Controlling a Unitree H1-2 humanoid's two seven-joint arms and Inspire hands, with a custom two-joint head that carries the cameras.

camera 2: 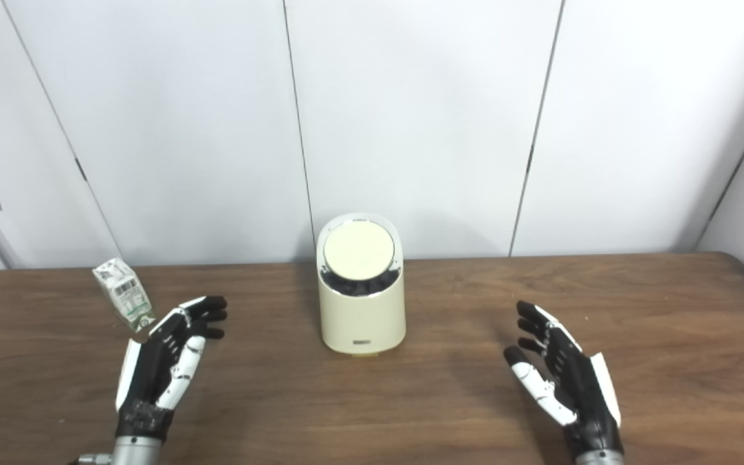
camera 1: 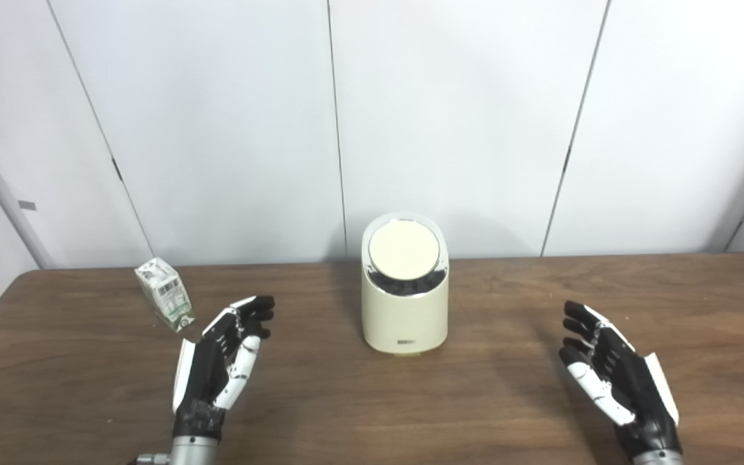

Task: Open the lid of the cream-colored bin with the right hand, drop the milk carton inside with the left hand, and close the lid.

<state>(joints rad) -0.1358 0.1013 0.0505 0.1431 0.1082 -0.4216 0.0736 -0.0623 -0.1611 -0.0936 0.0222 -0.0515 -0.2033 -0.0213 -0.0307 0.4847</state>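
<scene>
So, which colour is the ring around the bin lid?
Shiny silver ring, clearest in the left eye view.

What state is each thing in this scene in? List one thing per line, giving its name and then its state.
Bin: upright on the table, nothing touching it.
Lid: closed.
Milk carton: on the table, tilted, not held.
Left robot hand: open, empty, near the carton.
Right robot hand: open, empty, away from the bin.

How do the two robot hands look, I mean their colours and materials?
Both the left hand and the right hand are mostly black, with a white shell along the outer edge of each. The fingers are black, and each thumb shows white segments. A textured black cuff sits at the wrist, followed by a silver metal forearm piece. A cable connector beside the left forearm and dark marks on the thumbs are visible.
</scene>
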